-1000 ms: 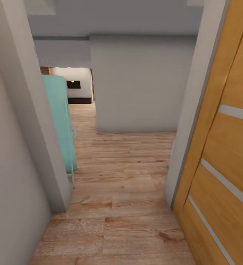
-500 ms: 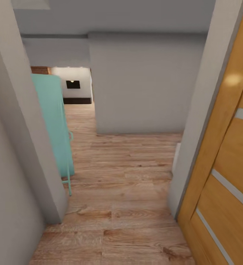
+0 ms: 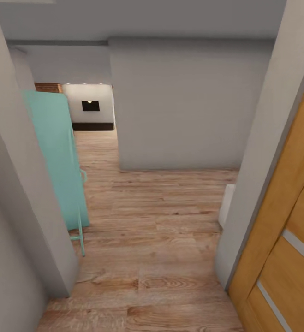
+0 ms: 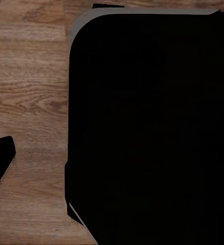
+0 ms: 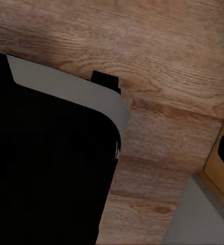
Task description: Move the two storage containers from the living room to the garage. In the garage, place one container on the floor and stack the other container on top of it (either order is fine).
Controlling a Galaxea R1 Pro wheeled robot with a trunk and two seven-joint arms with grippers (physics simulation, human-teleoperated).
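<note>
Through the doorway, wood floor (image 3: 161,240) ahead; I risk clipping the teal panel (image 3: 55,161) at nine o'clock (tool state: cannot tell, either arm).

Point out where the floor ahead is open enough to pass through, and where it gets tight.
Open wood floor runs ahead between the teal cabinet and the grey wall, then narrows into the passage toward the far room. It is tightest close by, between the left wall corner and the wooden door.
</note>
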